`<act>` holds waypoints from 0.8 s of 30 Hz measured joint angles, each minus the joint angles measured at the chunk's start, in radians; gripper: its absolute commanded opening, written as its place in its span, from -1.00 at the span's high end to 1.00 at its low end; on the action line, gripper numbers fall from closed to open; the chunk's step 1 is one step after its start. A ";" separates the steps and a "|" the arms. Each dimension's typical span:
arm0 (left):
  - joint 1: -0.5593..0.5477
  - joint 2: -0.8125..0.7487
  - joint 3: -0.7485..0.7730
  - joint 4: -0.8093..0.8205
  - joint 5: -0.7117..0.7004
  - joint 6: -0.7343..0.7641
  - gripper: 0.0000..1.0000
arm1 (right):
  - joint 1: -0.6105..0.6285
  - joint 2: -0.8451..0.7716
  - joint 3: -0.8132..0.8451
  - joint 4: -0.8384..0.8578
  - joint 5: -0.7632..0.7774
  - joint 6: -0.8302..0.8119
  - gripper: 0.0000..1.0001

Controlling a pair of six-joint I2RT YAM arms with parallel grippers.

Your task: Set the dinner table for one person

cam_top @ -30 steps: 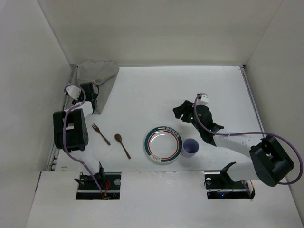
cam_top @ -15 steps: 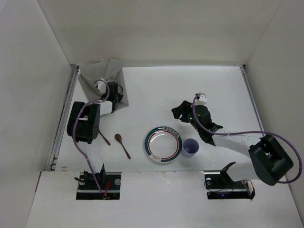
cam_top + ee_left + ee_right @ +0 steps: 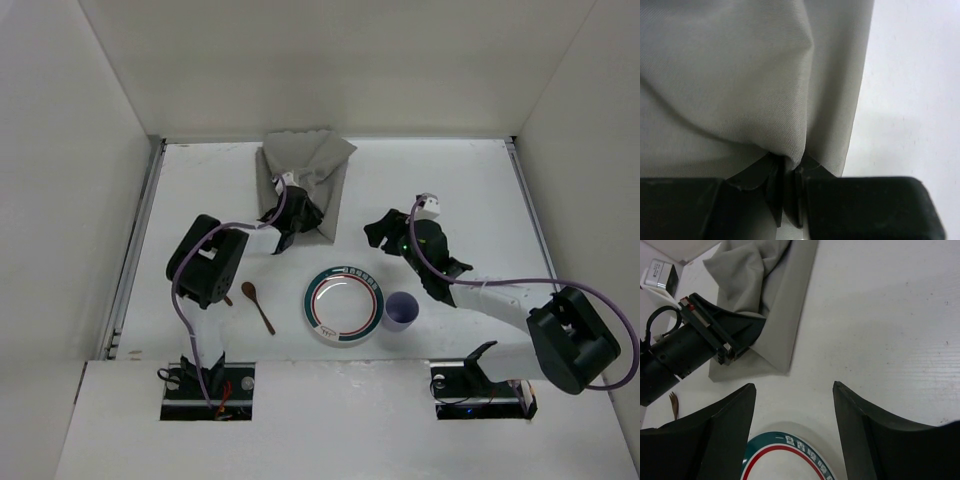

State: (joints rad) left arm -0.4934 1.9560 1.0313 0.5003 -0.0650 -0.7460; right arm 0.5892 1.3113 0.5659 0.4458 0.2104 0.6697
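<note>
A crumpled grey placemat [image 3: 308, 165] lies at the back middle of the dinner table [image 3: 470, 180]. My left gripper [image 3: 303, 218] is shut on a fold of its near edge. The left wrist view shows the placemat [image 3: 755, 75] pinched between the jaws of that gripper [image 3: 788, 172]. A white plate [image 3: 344, 304] with a green and red rim sits near the front, a purple cup [image 3: 402, 311] to its right. My right gripper [image 3: 379, 231] hovers open behind the plate, empty. The right wrist view has the right gripper [image 3: 793, 385] above the plate rim [image 3: 787, 450], facing the placemat [image 3: 765, 285] and the left gripper [image 3: 727, 342].
A brown wooden spoon [image 3: 258, 306] lies left of the plate. A fork is mostly hidden under the left arm; its tines [image 3: 674, 403] show in the right wrist view. White walls enclose the table at the back and on both sides.
The left gripper closed on the placemat at the back left corner and dragged it right, to the back middle. The right gripper barely moved and opened slightly.
</note>
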 measured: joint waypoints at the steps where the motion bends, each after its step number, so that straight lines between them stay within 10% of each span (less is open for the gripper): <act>1: -0.004 -0.006 -0.007 -0.001 0.019 0.015 0.83 | 0.000 0.000 0.000 0.000 0.000 0.000 -0.41; 10: -0.005 -0.156 -0.152 -0.019 0.086 0.101 0.16 | 0.000 0.046 0.013 -0.005 -0.004 -0.012 -0.57; 24: 0.078 -0.547 -0.435 0.091 0.078 -0.010 0.08 | 0.027 0.396 0.498 -0.103 -0.042 -0.037 -0.69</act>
State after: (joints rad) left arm -0.4152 1.4086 0.5968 0.5911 0.0132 -0.7555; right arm 0.6167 1.7069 1.0641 0.3431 0.1680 0.6323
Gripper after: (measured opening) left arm 0.451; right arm 0.843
